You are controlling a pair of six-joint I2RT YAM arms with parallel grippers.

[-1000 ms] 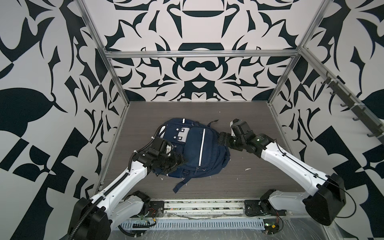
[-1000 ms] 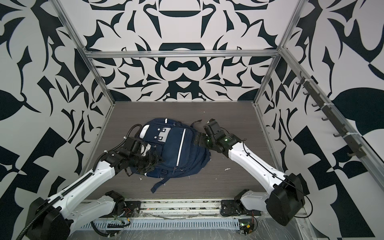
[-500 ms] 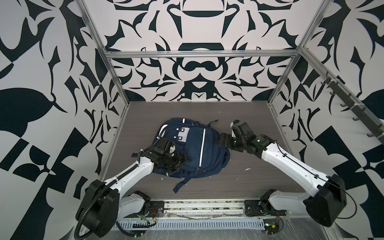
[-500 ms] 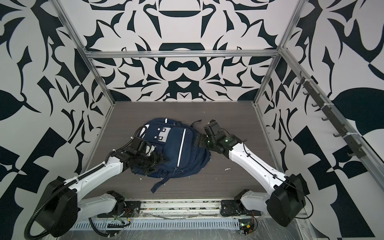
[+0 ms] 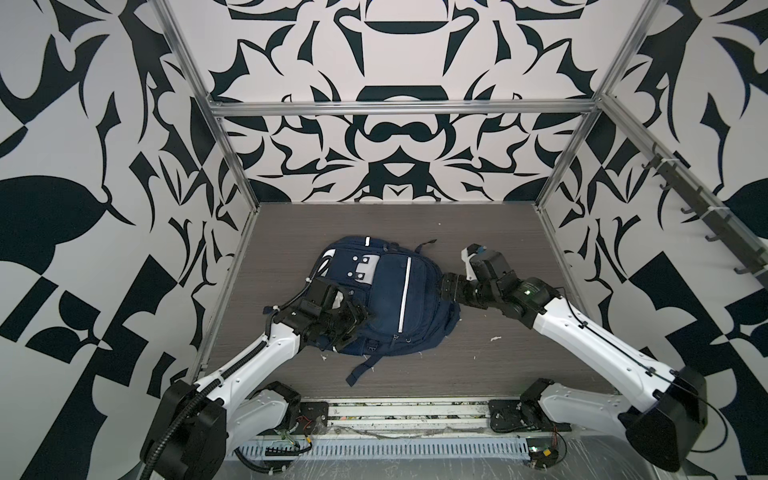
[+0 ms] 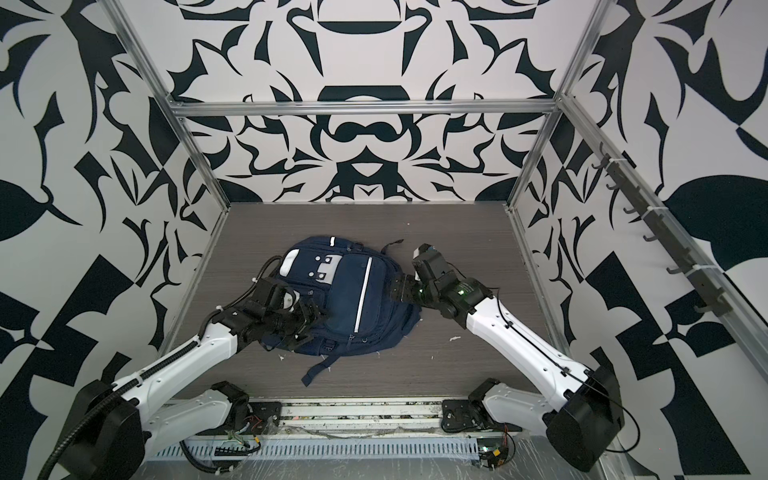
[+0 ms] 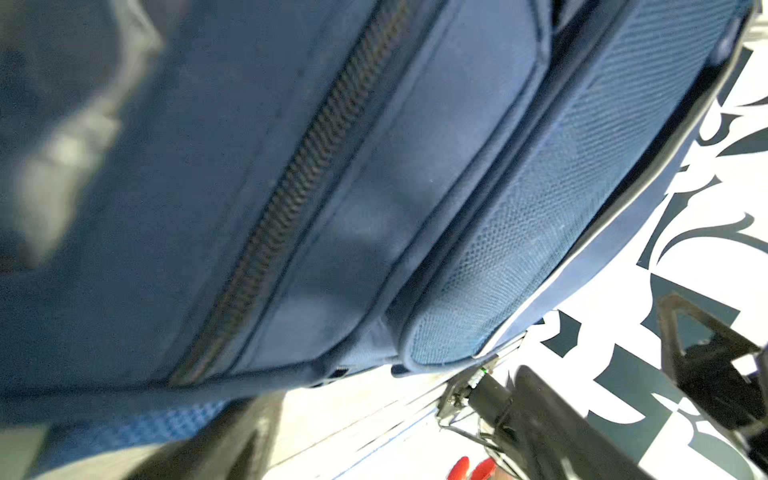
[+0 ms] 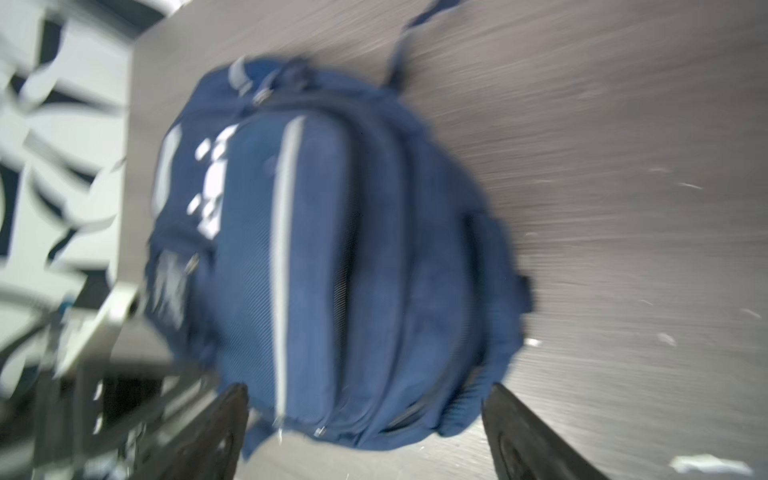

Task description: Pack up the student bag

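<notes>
The student bag, navy with white stripes and a grey patch, lies flat on the dark table in both top views. My left gripper rests over the bag's left side with its jaws spread and nothing clamped in them. In the left wrist view the bag fills most of the frame, showing a closed zip. My right gripper stands open at the bag's right edge. The right wrist view is blurred. There the right gripper has its fingers wide either side of the bag.
One loose strap trails toward the front edge, and another strap points toward the back. White scraps lie on the table to the right. A hook rail runs along the right wall.
My left gripper has shifted a little right, further over the bag, and its jaws have widened. The right gripper has shifted a little right and toward the front. The bag has not shifted.
</notes>
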